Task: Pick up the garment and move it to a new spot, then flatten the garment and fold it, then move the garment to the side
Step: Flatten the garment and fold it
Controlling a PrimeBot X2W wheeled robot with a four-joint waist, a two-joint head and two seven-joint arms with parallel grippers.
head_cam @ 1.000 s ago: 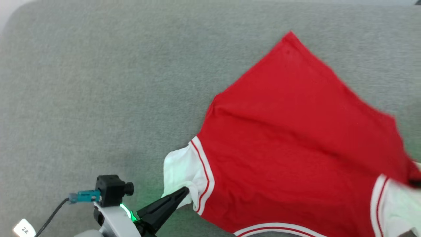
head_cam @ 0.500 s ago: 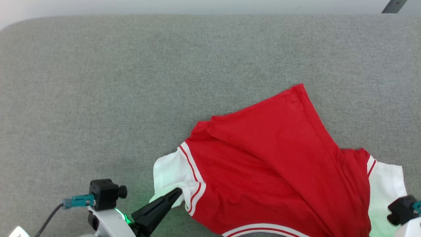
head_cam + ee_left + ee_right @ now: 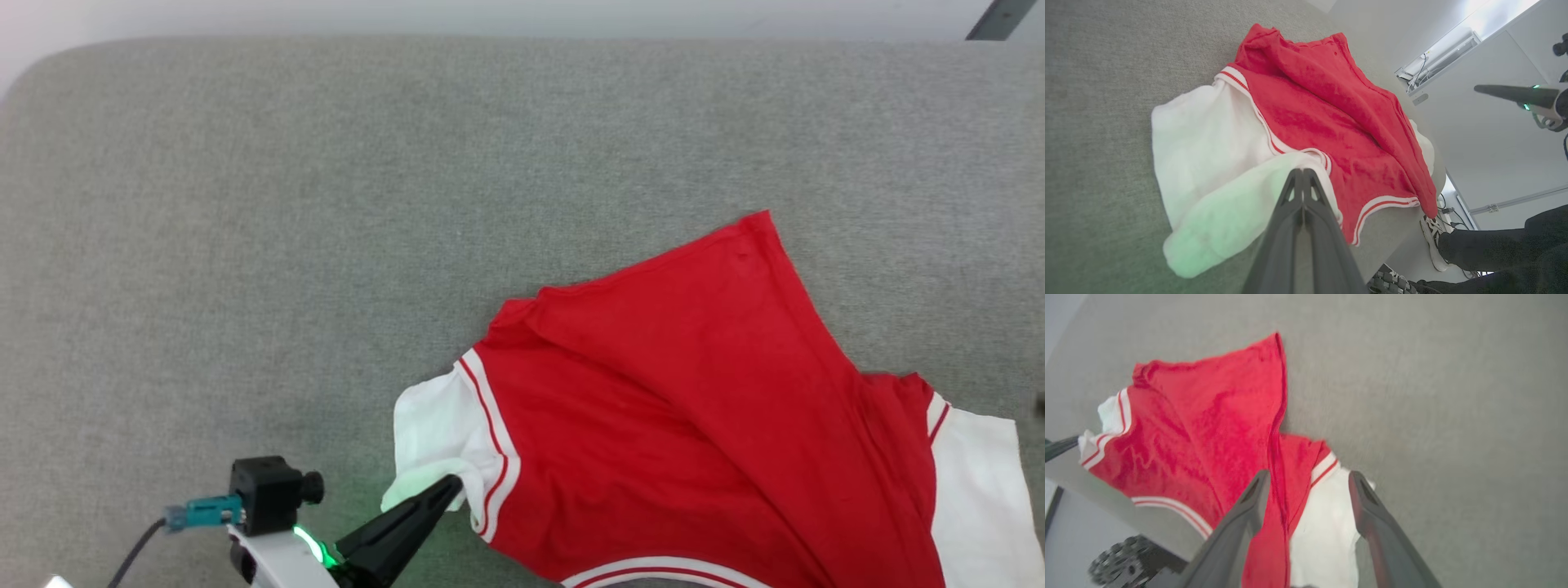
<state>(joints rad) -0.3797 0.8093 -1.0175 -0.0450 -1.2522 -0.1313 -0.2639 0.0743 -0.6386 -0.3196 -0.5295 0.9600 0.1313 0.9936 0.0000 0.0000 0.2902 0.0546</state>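
The red garment [image 3: 694,408] lies rumpled at the near edge of the grey tabletop [image 3: 245,245]. On the left gripper [image 3: 451,486] the jaws are clenched on one white sleeve [image 3: 429,433]; on the right gripper [image 3: 1309,473] they hang released above the other. Flattening well likely needs both sleeves pulled evenly apart. Pale walls [image 3: 1474,134] stand around, and a person's shoe [image 3: 1431,241] is nearby.

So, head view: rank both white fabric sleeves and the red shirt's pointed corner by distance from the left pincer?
1. Left white fabric sleeve, by the left pincer.
2. Red shirt's pointed corner, upper right.
3. Right white fabric sleeve, far right.
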